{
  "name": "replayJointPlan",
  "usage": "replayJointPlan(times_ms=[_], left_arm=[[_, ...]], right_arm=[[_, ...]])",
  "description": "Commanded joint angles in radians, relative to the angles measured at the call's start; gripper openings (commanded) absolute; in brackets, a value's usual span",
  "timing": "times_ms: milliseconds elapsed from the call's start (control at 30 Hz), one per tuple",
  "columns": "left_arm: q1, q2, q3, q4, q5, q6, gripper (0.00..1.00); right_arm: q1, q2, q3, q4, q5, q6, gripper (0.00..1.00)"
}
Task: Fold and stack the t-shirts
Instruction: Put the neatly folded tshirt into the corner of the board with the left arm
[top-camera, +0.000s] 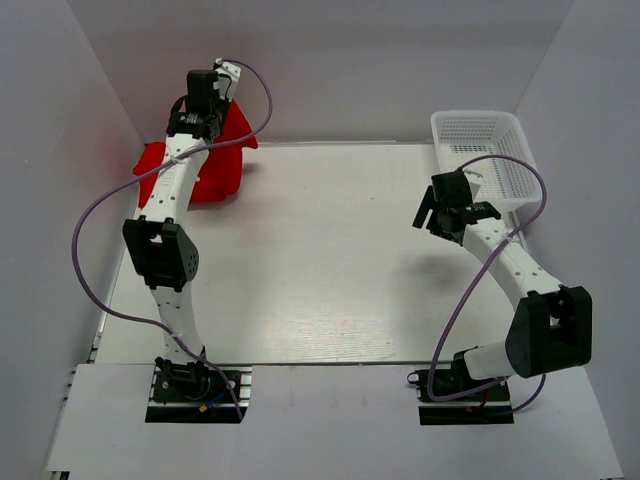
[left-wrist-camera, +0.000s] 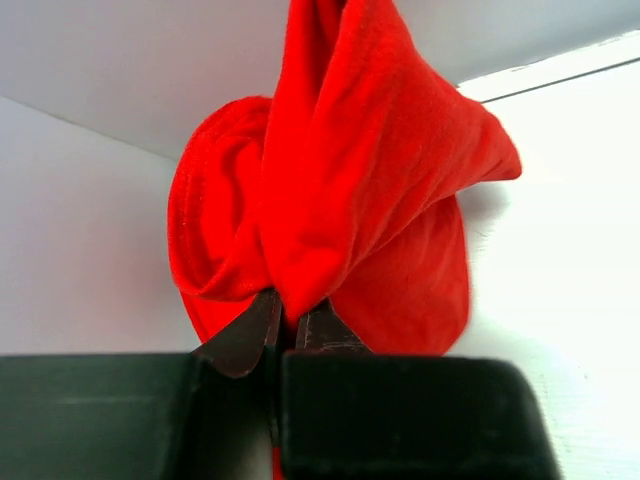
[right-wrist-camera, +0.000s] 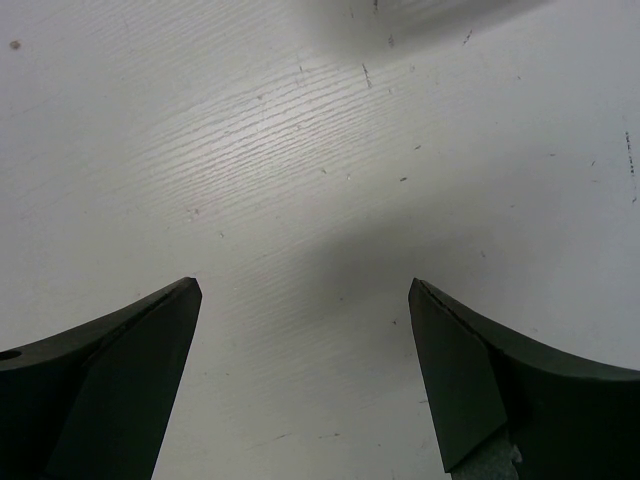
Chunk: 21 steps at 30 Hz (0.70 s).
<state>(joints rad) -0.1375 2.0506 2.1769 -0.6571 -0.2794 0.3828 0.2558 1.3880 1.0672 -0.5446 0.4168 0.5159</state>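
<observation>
Left arm (top-camera: 165, 195) far forward, fingers (left-wrist-camera: 245, 335) tight on red t-shirt (left-wrist-camera: 370, 180)

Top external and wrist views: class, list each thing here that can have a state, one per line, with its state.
red t-shirt: bunched, not folded, pinched at the table's far left corner.
left gripper: shut on the red t-shirt.
right gripper: open, holding nothing, over bare table.
white mesh basket: upright at the far right, no cloth seen inside.
</observation>
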Motion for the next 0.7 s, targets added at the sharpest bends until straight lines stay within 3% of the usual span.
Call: replayJointPlan(times_ms=[0,667], left_arm=[[0.024,-0.041,0.023,0.063,-0.036,-0.015,0.0],[0.167,0.097,0.057,0.093,-0.165,-0.071,0.0]], right_arm=[[0.003,0.009,0.065,-0.006,0.02,-0.007,0.9],[0.003,0.091,0.177,-0.032,0.011,-0.017,0.9]])
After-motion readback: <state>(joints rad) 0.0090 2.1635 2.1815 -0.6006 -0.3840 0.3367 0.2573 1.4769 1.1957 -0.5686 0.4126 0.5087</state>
